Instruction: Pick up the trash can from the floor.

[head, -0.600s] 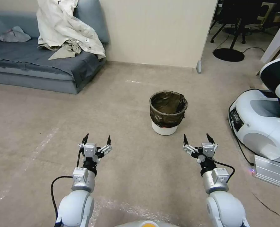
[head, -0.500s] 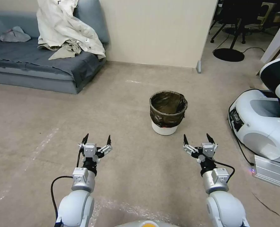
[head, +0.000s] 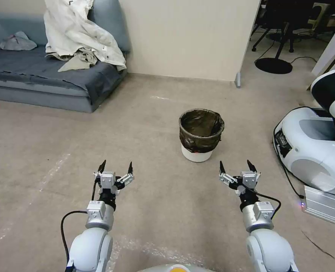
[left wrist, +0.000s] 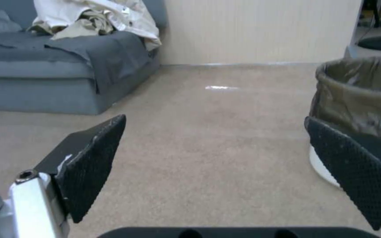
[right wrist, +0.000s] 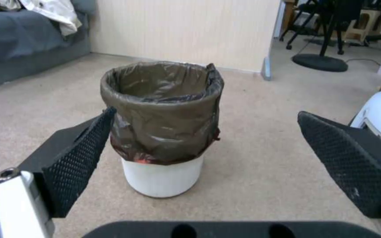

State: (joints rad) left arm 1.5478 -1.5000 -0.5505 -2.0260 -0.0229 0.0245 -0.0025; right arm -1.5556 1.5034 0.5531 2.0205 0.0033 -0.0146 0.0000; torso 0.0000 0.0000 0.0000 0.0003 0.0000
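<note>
Beige-grey carpet forms the floor (head: pixel 144 124) of a room with a grey sofa (head: pixel 42 75) along the far left wall, a pale partition wall (head: pixel 186 37) straight ahead, and a second white robot base (head: pixel 311 147) parked at the right. The trash can (head: pixel 201 134), a small white bin lined with a dark bag (head: pixel 201 132) folded over its rim, stands upright on the floor ahead of the robot, its long axis vertical and its mouth open to the ceiling. The left claw (head: pixel 115 166) hangs low and forward on the left, fingers spread wide and holding nothing; the right claw (head: pixel 235 166) hangs level with it on the right, likewise spread wide and empty. Neither claw touches the can. The can lies forward of both claws and between them, but offset toward the right side. In the right wrist view the trash can (right wrist: pixel 164 129) sits close to the line between the open fingers (right wrist: pixel 80 162), shifted toward one of them. In the left wrist view the trash can (left wrist: pixel 358 99) appears at the frame edge beyond one finger (left wrist: pixel 354 162). On this geometry the right claw is judged the nearer and better aligned; the reach would be forward with a small correction toward the robot's centre line.
</note>
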